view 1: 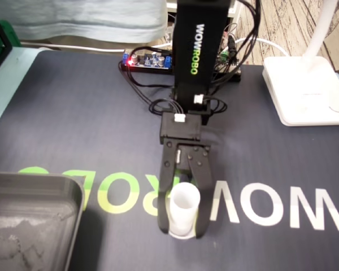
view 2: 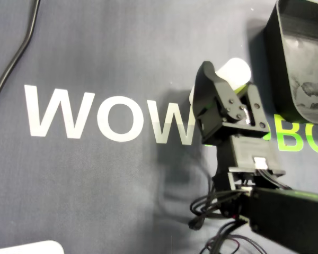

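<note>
step: grasp — claw clamped around cup, near tray, to its right in fixed view | next, likely: you lift it clear — swing over tray, release

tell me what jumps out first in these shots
The black tool stands over a small white plastic cup on the dark mat, one jaw on each side of it. A grey metal tray sits at the lower left of the fixed view, a white lamp base at the upper right.
</note>
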Controlling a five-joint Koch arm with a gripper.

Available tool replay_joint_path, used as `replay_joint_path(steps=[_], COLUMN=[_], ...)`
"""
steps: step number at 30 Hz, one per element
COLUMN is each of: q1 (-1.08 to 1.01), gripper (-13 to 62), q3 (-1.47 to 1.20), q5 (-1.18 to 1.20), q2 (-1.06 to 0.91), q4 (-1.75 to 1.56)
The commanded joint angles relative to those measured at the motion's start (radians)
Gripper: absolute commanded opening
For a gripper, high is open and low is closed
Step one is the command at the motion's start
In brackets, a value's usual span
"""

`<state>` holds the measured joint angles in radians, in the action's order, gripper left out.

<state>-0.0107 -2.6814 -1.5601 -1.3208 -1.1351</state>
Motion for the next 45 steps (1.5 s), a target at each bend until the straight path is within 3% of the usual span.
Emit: replay_joint_path(steps=[1,4,9,14,29,38,45], q1=[0.000,0.000,0.009,0.018,0.021,-0.058,-0.232], gripper=[16.9,15.6,3.8,0.4,0.4,0.4,0.4], q3=[0.032,0.044,0.043,0.044,0.032,0.187,0.529], q5=[-0.006,-0.003,0.014,0.038,0.135,0.391,0.719], q2=[0.000,0.009,0.012,0.014,-0.236,-0.523,-0.517], q4=[-0.052,-0.052,-0.052,-0.052,0.035,0.508,0.885])
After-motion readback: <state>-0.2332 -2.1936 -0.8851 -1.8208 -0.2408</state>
